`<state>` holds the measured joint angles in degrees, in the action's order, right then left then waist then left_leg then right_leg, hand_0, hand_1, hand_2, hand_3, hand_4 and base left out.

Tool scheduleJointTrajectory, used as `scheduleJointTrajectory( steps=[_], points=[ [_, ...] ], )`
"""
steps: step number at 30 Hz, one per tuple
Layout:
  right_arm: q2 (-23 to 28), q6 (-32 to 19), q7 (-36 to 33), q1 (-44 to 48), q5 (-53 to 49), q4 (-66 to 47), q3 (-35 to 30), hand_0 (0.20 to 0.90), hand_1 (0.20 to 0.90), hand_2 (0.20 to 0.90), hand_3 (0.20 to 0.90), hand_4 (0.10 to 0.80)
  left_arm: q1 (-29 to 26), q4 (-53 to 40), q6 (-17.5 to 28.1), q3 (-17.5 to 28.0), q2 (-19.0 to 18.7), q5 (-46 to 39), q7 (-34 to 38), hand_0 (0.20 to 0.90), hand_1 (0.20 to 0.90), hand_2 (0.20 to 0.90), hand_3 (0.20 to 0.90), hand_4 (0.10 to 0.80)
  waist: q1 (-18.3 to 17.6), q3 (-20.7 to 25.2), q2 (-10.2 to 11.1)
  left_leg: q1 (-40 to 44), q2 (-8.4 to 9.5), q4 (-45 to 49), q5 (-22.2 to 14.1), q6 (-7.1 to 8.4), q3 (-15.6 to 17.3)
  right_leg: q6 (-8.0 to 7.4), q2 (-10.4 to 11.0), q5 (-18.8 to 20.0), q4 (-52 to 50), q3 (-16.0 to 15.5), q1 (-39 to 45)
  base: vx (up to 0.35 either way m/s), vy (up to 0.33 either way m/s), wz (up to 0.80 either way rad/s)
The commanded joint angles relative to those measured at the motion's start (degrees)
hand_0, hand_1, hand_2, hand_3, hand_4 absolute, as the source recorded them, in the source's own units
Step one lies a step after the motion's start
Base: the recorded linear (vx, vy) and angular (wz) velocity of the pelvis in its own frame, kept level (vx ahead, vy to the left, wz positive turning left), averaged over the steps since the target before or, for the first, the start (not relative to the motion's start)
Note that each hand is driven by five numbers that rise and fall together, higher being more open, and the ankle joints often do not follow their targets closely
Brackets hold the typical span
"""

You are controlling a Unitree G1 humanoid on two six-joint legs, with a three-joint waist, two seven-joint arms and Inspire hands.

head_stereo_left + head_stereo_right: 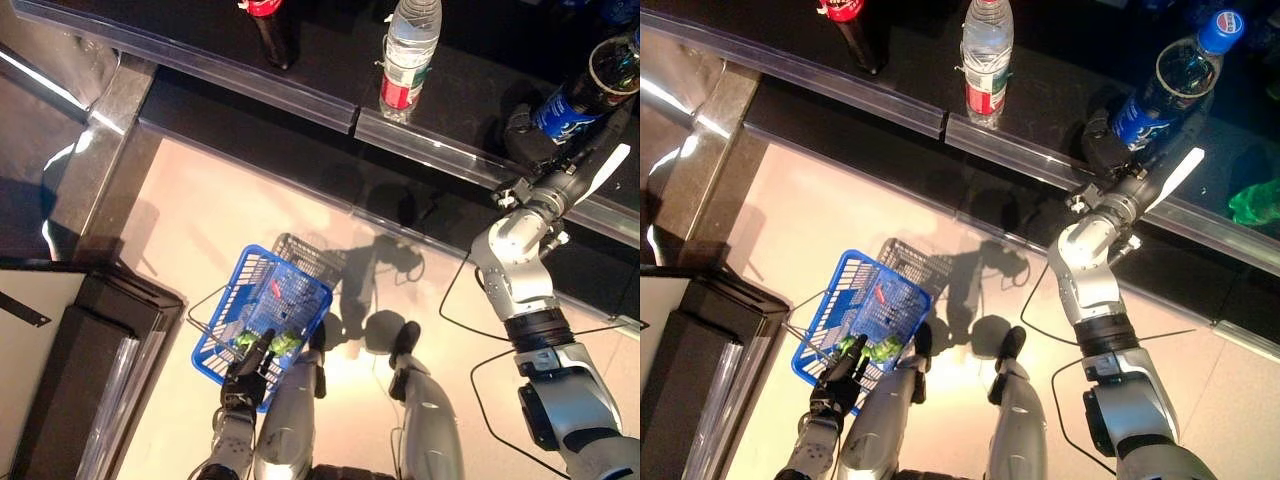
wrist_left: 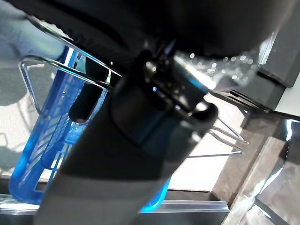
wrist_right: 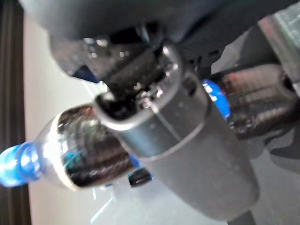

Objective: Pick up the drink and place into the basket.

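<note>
The drink is a dark cola bottle (image 1: 1160, 95) with a blue cap and blue label, standing on the black shelf at the far right. My right hand (image 1: 1102, 140) reaches up to its lower part, fingers still open. In the right wrist view the bottle (image 3: 75, 154) lies right behind the thumb (image 3: 178, 136). My left hand (image 1: 245, 375) hangs low at the near side, shut on the wire handle (image 2: 70, 70) of the blue basket (image 1: 218, 318), which holds small green items (image 1: 268, 343).
A clear water bottle (image 1: 408, 55) with a red label and a red-capped dark bottle (image 1: 270, 25) stand further left on the shelf, behind a clear front rail (image 1: 250, 85). Something green (image 1: 1255, 200) lies at the right edge. A dark cabinet (image 1: 90, 370) stands lower left.
</note>
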<state>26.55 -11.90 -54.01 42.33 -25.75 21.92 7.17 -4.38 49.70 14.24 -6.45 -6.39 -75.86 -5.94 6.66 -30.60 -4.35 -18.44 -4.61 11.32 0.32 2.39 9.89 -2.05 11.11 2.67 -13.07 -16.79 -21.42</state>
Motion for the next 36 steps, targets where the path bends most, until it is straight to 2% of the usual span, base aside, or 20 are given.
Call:
scheduleJointTrajectory(
  steps=[1, 11, 13, 14, 15, 16, 18, 20, 22, 23, 24, 25, 28, 36],
  points=[
    [5.13, -6.23, 1.11, 7.47, -1.49, -3.42, -3.24, 0.900, 0.900, 0.900, 0.900, 0.800, 3.83, -6.59, 3.89, -1.77, -3.84, -1.38, -3.70, 0.300, 0.300, 0.300, 0.200, 0.100, 0.01, 0.80, -1.37, -4.89, 0.77, 8.12, -1.78, 0.61, -1.75, -1.83, 2.05, -2.85, -3.65, -1.34, 0.39, 0.033, 0.001, 0.02],
    [7.74, -6.71, 4.29, 12.41, -6.84, 3.45, -3.37, 0.900, 0.900, 0.900, 0.900, 0.800, 4.07, -6.57, 3.21, -2.75, -4.45, -1.70, -4.10, 0.300, 0.300, 0.300, 0.200, 0.100, 0.65, 0.80, -2.17, -5.40, 1.33, 8.48, -1.84, 0.41, -2.44, -1.68, 2.34, -3.18, -4.81, -1.12, -0.55, 0.003, 0.000, 0.00],
    [8.72, -6.41, 5.79, 13.70, -7.95, 5.00, -2.87, 0.785, 0.785, 0.785, 0.765, 0.665, 4.19, -6.70, 2.90, -2.82, -4.60, -1.71, -4.20, 0.300, 0.300, 0.300, 0.200, 0.100, 0.81, 0.80, -2.35, -5.49, 1.47, 8.62, -1.83, 0.42, -2.60, -1.62, 2.42, -3.28, -5.05, -1.09, -0.68, 0.000, 0.000, 0.00],
    [9.46, -6.10, 6.72, 14.57, -8.25, 6.01, -2.47, 0.669, 0.669, 0.669, 0.631, 0.531, 4.29, -6.80, 2.75, -2.92, -4.73, -1.70, -4.23, 0.300, 0.300, 0.300, 0.200, 0.100, 0.94, 0.80, -2.46, -5.53, 1.57, 8.60, -1.82, 0.38, -2.65, -1.60, 2.51, -3.30, -5.07, -1.12, -0.72, 0.000, 0.000, 0.00],
    [9.84, -5.87, 7.43, 15.02, -8.40, 6.59, -2.23, 0.651, 0.651, 0.651, 0.609, 0.509, 4.35, -6.87, 2.65, -2.96, -4.78, -1.70, -4.18, 0.300, 0.300, 0.300, 0.200, 0.100, 1.01, 0.80, -2.50, -5.56, 1.61, 8.60, -1.81, 0.37, -2.70, -1.59, 2.56, -3.31, -5.09, -1.15, -0.75, 0.000, 0.000, 0.00],
    [10.16, -5.65, 7.93, 15.40, -8.49, 7.03, -1.99, 0.662, 0.662, 0.662, 0.623, 0.523, 4.41, -7.02, 2.59, -3.02, -4.86, -1.76, -4.08, 0.300, 0.300, 0.300, 0.200, 0.100, 1.08, 0.80, -2.52, -5.61, 1.62, 8.64, -1.81, 0.39, -2.77, -1.60, 2.60, -3.33, -5.14, -1.16, -0.79, 0.010, -0.002, 0.05],
    [10.96, -5.41, 9.43, 16.84, -8.81, 8.49, -1.11, 0.724, 0.724, 0.724, 0.694, 0.594, 4.55, -7.15, 2.32, -3.11, -5.19, -1.81, -4.07, 0.300, 0.300, 0.300, 0.200, 0.100, 1.35, 0.80, -2.60, -5.67, 1.74, 8.69, -1.78, 0.39, -3.01, -1.58, 2.62, -3.37, -5.33, -1.18, -0.87, 0.011, -0.005, 0.05],
    [11.45, -5.15, 10.24, 18.04, -8.93, 9.56, -0.31, 0.702, 0.702, 0.702, 0.669, 0.569, 4.59, -7.21, 2.09, -3.11, -5.38, -1.85, -4.06, 0.300, 0.300, 0.300, 0.200, 0.100, 1.55, 0.80, -2.66, -5.72, 1.80, 8.69, -1.76, 0.37, -3.14, -1.55, 2.65, -3.43, -5.47, -1.24, -0.93, 0.014, -0.005, 0.04],
    [12.20, -4.85, 11.10, 20.49, -9.46, 11.38, 1.20, 0.554, 0.554, 0.554, 0.496, 0.396, 4.55, -7.35, 1.75, -3.15, -5.65, -1.93, -4.03, 0.300, 0.300, 0.300, 0.200, 0.100, 1.90, 0.80, -2.74, -5.92, 1.92, 8.80, -1.72, 0.33, -3.26, -1.52, 2.72, -3.55, -5.81, -1.28, -1.23, 0.000, 0.000, 0.00],
    [12.58, -4.50, 11.46, 21.50, -9.38, 12.09, 1.68, 0.549, 0.549, 0.549, 0.491, 0.391, 4.56, -7.38, 1.69, -3.28, -5.82, -2.17, -4.11, 0.300, 0.300, 0.300, 0.200, 0.100, 2.07, 0.80, -2.77, -6.00, 1.96, 8.81, -1.72, 0.33, -3.31, -1.47, 2.73, -3.64, -5.87, -1.34, -1.26, 0.000, 0.000, 0.00],
    [13.29, -4.23, 11.54, 23.20, -9.51, 13.39, 2.88, 0.324, 0.324, 0.324, 0.227, 0.127, 4.62, -7.49, 1.41, -3.20, -5.98, -2.23, -4.39, 0.300, 0.300, 0.300, 0.200, 0.100, 2.38, 0.80, -2.87, -6.17, 2.08, 8.77, -1.64, 0.34, -3.53, -1.40, 2.72, -3.72, -5.95, -1.39, -1.41, 0.000, 0.000, 0.00],
    [13.44, -4.34, 11.67, 23.55, -9.56, 13.75, 3.12, 0.300, 0.300, 0.300, 0.200, 0.100, 4.65, -7.47, 1.39, -3.13, -5.93, -2.22, -4.48, 0.300, 0.300, 0.300, 0.200, 0.100, 2.41, 0.80, -2.91, -6.22, 2.08, 8.75, -1.62, 0.33, -3.57, -1.40, 2.73, -3.74, -5.99, -1.39, -1.47, 0.002, 0.013, 0.05],
    [14.57, -4.30, 11.59, 26.85, -7.91, 15.42, 4.90, 0.300, 0.300, 0.300, 0.200, 0.100, 5.40, -7.86, 1.03, -3.19, -6.87, -2.50, -5.02, 0.300, 0.300, 0.300, 0.200, 0.100, 3.22, 0.80, -3.04, -6.64, 2.25, 8.68, -1.51, 0.22, -4.00, -1.38, 2.83, -4.07, -6.70, -1.71, -1.93, 0.000, 0.002, 0.01],
    [15.23, -5.91, 12.85, 25.76, -7.72, 13.31, 4.30, 0.300, 0.300, 0.300, 0.200, 0.100, 5.86, -8.43, 1.81, -2.45, -7.14, -3.90, -6.45, 0.300, 0.300, 0.300, 0.200, 0.100, 3.16, 0.80, -2.91, -6.51, 2.42, 8.65, -1.60, 0.02, -3.98, -1.30, 2.94, -4.55, -7.69, -1.64, -2.29, -0.015, 0.013, 0.04]
  ],
)
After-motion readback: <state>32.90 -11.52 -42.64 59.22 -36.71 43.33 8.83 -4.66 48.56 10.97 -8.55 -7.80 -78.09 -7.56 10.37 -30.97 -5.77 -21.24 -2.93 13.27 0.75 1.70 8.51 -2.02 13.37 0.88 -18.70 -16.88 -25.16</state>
